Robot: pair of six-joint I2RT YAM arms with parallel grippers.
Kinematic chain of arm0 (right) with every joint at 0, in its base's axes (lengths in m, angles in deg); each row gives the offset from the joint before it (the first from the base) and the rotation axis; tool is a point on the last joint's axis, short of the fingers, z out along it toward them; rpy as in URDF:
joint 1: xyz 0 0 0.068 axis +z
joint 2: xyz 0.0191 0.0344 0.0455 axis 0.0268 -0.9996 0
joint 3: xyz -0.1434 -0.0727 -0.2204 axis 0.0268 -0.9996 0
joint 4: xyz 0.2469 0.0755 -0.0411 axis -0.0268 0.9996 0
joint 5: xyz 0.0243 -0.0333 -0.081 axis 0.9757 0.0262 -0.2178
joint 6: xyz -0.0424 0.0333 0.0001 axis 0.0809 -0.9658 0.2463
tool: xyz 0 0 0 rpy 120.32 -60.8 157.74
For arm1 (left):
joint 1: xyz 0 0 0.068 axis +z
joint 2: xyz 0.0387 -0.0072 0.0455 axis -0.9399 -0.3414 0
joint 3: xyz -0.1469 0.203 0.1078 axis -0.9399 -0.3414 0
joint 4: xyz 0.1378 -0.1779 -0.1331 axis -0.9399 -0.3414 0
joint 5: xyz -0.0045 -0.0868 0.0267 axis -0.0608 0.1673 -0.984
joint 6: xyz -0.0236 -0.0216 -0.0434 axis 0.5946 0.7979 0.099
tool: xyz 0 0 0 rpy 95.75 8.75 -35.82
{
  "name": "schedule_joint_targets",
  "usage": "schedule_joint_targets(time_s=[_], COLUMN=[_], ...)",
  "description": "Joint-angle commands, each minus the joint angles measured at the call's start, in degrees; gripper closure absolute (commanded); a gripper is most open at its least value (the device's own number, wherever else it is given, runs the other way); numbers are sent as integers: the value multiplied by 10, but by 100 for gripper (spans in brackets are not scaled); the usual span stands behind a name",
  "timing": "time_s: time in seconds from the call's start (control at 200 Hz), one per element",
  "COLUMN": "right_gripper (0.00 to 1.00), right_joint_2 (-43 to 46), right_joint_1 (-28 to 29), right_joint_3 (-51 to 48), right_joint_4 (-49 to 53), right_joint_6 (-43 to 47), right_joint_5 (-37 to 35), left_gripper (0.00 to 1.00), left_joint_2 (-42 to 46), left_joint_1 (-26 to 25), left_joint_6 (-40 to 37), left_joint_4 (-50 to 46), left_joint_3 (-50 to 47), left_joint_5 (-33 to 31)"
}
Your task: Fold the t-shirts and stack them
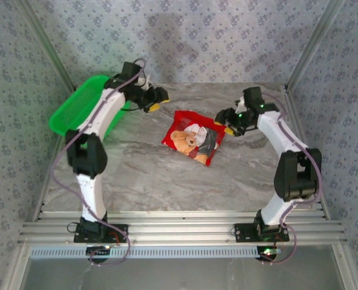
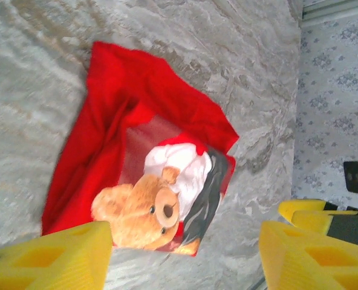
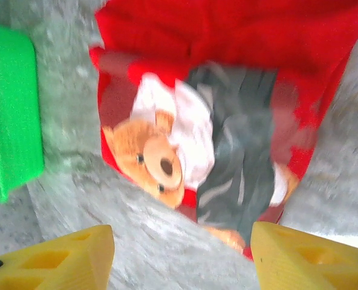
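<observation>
red t-shirt [image 1: 193,141] folded to small rumpled square, centre of top view, flat on grey marble table [image 1: 136,181], bear print up. left gripper [image 1: 156,103] up-left of shirt, apart from it, near green basket [image 1: 76,109]; yellow fingers [image 2: 52,257] spread wide in wrist cam, nothing btwn. right gripper [image 1: 228,125] just beside shirt's upper-right corner, contact unclear; jaws spread too, empty. basket at upper-left table edge

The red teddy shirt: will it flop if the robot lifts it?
Probably floppy: the red shirt lies in soft wrinkled folds, so it would likely droop. Pushed, it may bunch up on the table rather than slide.
</observation>
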Motion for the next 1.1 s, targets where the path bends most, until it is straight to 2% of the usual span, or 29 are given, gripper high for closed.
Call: schedule_joint_targets(time_s=[0.0,0.075,0.175,0.4,0.54,0.685,0.894,0.919,1.094], right_gripper=[37,36,36,34,37,41,44,44,41], right_joint_2=[23,28,1,-70,-121,-190,-331,-345,-426], right_joint_1=[19,20,20,30,45,53,54,54,51], right_joint_3=[-51,-76,-36,-6,23,72,226,248,397], right_joint_4=[-7,-35,-6,-47,-44,-43,42,55,101], right_joint_6=[-7,-6,23,19,-8,-35,-18,8,42], right_joint_5=[-56,-57,-77,-23,-41,-96,-152,-162,-185], left_gripper=[30,29,29,31,31,31,31,31,30], left_joint_2=[83,108,103,90,114,151,243,256,347], left_joint_1=[15,16,14,15,19,25,46,50,70], left_joint_6=[-4,-12,-35,-39,-35,-39,-43,-43,-54], left_joint_4=[116,135,138,179,188,174,134,127,84], left_joint_3=[-120,-174,-198,-249,-284,-311,-375,-385,-444], left_joint_5=[-35,-32,-30,-4,-11,-19,-45,-48,-73])
